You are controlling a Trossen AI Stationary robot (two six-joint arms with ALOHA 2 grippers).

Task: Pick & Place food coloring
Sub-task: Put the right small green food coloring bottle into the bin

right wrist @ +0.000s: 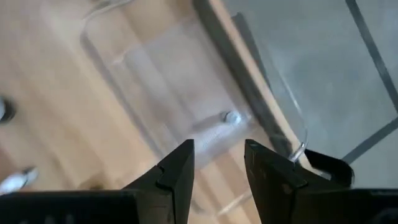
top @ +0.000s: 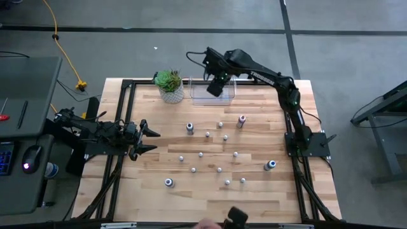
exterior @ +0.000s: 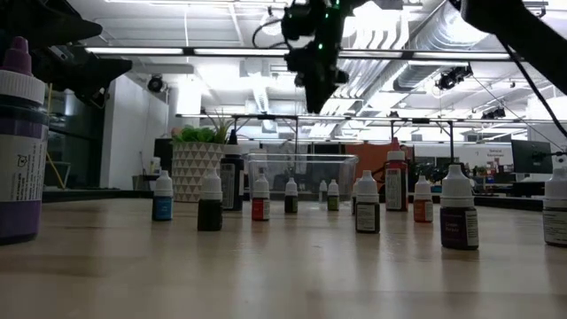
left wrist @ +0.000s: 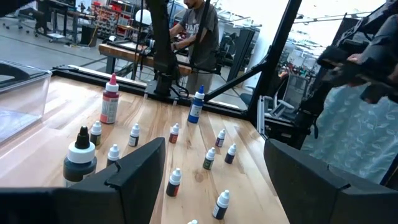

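The food coloring bottles [top: 207,135] stand upright, scattered over the middle of the wooden table; most are tiny with white caps, and a few bigger ones [top: 241,120] have blue or red tops. One small bottle [right wrist: 231,117] lies inside the clear plastic bin [top: 213,94] at the far edge. My right gripper [right wrist: 219,149] hangs open above that bin [right wrist: 186,81], fingers pointing down, with nothing between them. It also shows high in the low view [exterior: 319,84]. My left gripper [top: 151,140] waits open at the table's left side, facing the bottles [left wrist: 176,182].
A green potted plant [top: 169,84] stands just left of the bin at the far edge. A black frame [top: 127,83] runs around the table. A person [left wrist: 200,31] is beyond the table's right side. A dark object [top: 236,217] sits at the near edge.
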